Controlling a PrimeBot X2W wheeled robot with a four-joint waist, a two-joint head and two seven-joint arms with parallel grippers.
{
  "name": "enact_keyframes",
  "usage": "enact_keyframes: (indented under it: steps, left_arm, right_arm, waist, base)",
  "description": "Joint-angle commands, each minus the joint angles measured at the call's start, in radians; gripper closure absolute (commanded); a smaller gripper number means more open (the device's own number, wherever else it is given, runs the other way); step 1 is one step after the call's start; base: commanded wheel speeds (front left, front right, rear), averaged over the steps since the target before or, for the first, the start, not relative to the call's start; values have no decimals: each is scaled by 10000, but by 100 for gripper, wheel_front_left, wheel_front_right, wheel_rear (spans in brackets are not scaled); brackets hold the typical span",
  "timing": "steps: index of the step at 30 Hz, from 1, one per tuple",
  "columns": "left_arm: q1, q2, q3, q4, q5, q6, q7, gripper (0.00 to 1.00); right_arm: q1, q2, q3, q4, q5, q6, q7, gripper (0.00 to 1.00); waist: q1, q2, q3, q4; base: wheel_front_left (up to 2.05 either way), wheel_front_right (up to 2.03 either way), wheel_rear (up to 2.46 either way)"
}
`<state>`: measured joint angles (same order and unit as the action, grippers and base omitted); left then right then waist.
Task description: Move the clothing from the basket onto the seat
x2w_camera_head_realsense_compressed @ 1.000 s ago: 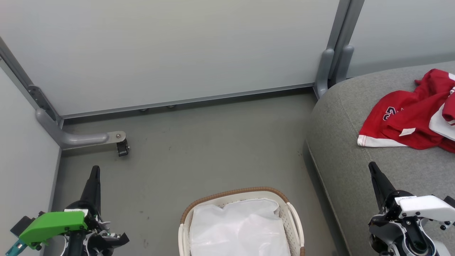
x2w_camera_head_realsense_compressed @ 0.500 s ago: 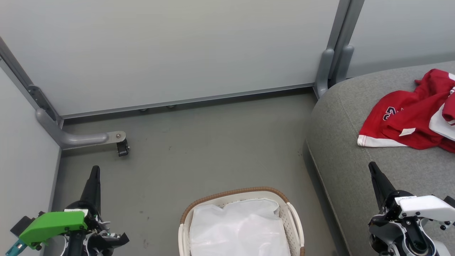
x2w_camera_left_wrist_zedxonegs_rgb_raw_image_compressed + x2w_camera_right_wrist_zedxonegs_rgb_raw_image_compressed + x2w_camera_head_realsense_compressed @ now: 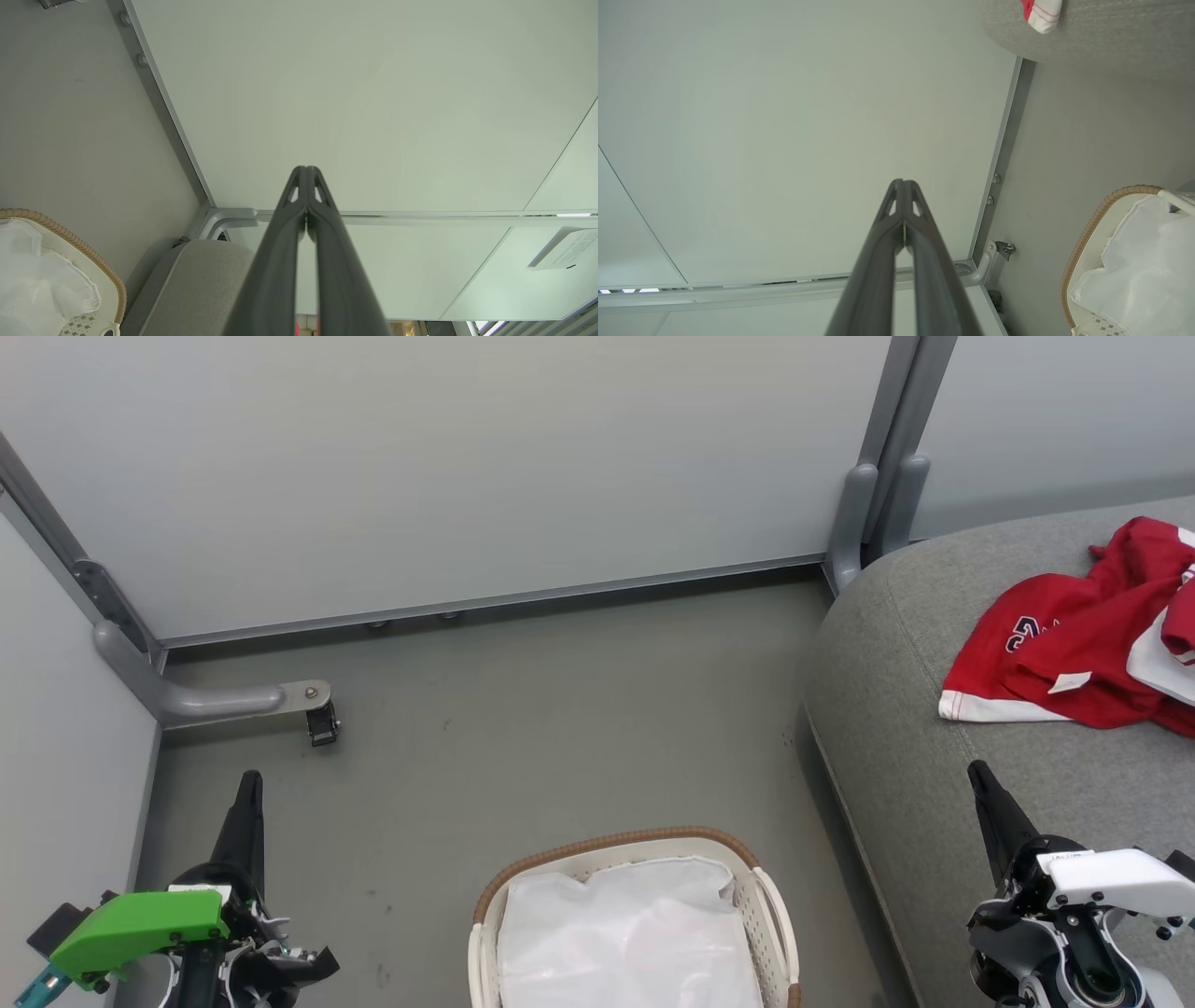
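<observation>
Head view: crumpled red clothing [image 3: 1074, 649] on rounded grey fabric seat [image 3: 896, 737].

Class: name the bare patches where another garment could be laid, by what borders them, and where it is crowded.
Free: the front of the seat, between its rounded left edge, the clothing and the right gripper; the floor between wall, basket and seat. Crowded: the seat's far right, under the clothing.
</observation>
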<state>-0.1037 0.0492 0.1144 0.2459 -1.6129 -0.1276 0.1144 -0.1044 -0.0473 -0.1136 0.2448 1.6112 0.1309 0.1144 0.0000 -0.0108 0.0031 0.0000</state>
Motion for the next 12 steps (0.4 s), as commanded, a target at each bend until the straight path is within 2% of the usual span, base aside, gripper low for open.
enact_keyframes:
  steps: [1, 12]
  left_arm:
    - [-104, 27, 26, -17, 11, -61, 37, 100]
    - [-105, 26, 28, -17, 12, -61, 38, 100]
  right_arm:
    - [-74, -56, -20, 1, 37, -3, 25, 100]
    - [-74, -56, -20, 1, 37, -3, 25, 100]
  waist:
    - [0, 108, 0, 0]
    - [0, 108, 0, 0]
  base:
    - [0, 0, 0]
    - [0, 0, 0]
